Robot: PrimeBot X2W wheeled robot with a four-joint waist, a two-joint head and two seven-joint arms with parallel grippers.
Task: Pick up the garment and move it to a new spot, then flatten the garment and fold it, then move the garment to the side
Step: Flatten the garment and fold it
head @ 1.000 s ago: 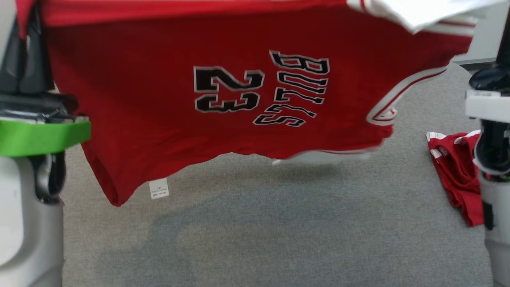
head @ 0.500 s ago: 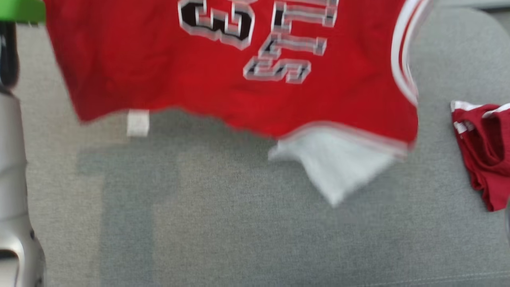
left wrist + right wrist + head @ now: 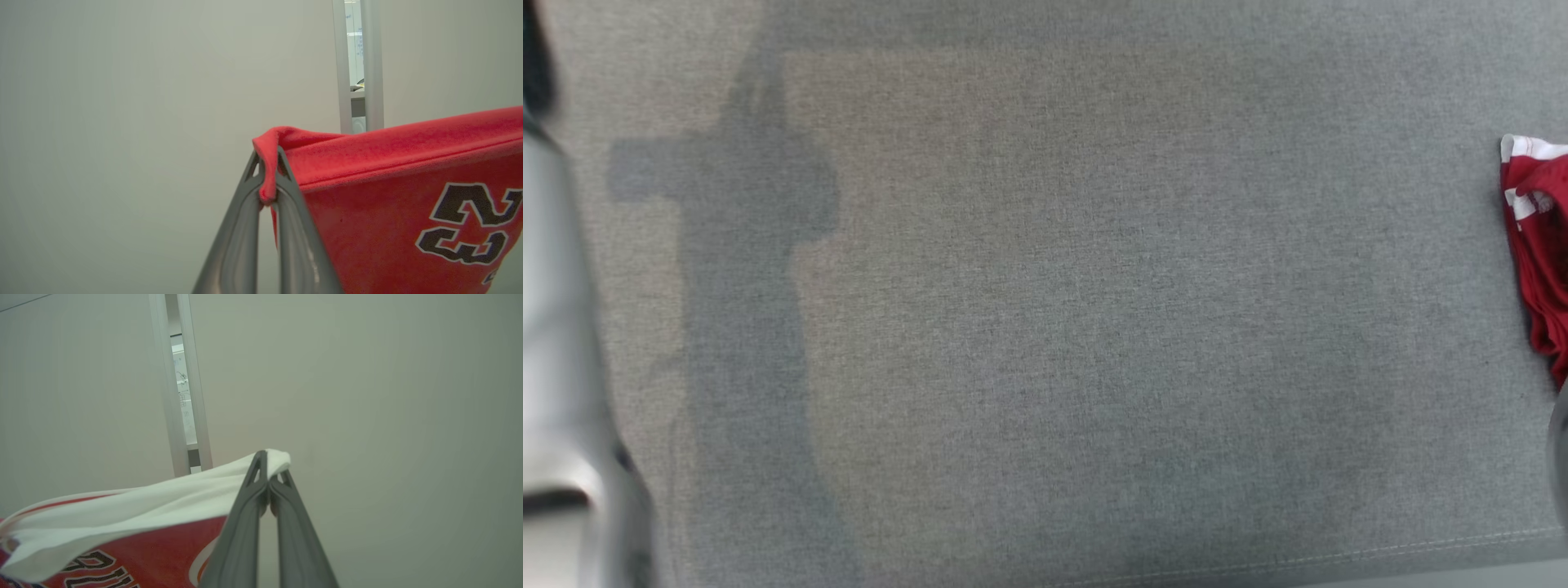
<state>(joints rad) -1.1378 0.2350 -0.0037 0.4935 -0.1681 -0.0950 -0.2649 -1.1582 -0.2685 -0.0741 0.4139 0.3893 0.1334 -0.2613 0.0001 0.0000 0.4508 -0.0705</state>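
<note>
Worktop (image 3: 1045, 327): grey cloth-covered surface spanning the head view, with a seam along its 6 o'clock edge; a soft shadow lies on it towards 9 o'clock.

Garment (image 3: 388, 212): red jersey with black, white-edged numerals; you hold it aloft against a pale wall, its top edge stretched between both claws and the body hanging beneath; the left wrist view shows the numerals at 4 o'clock, while the right wrist view shows lettering at 7 o'clock under a white fold (image 3: 122, 514).

Left forearm (image 3: 560, 367): pale and blurred at the 9 o'clock edge of the head view.

Second red garment (image 3: 1539, 261): a crumpled heap with white trim at the 3 o'clock edge of the worktop, well apart from the bare middle.

Left claw (image 3: 268, 171): jaws together, clamped on a red corner of the garment, which wraps over the fingertips.

Right claw (image 3: 270, 473): jaws together, clamped on the white fold at the garment's other end.

Step in hand, as a judgement: the carry to a new spot, with flattening and folding not yet begun.

Next move: lower both claws together with the top edge kept taut, so the hem meets the bare middle of the worktop first; keep clear of the heap at 3 o'clock; release neither corner until the cloth lies flat.
</note>
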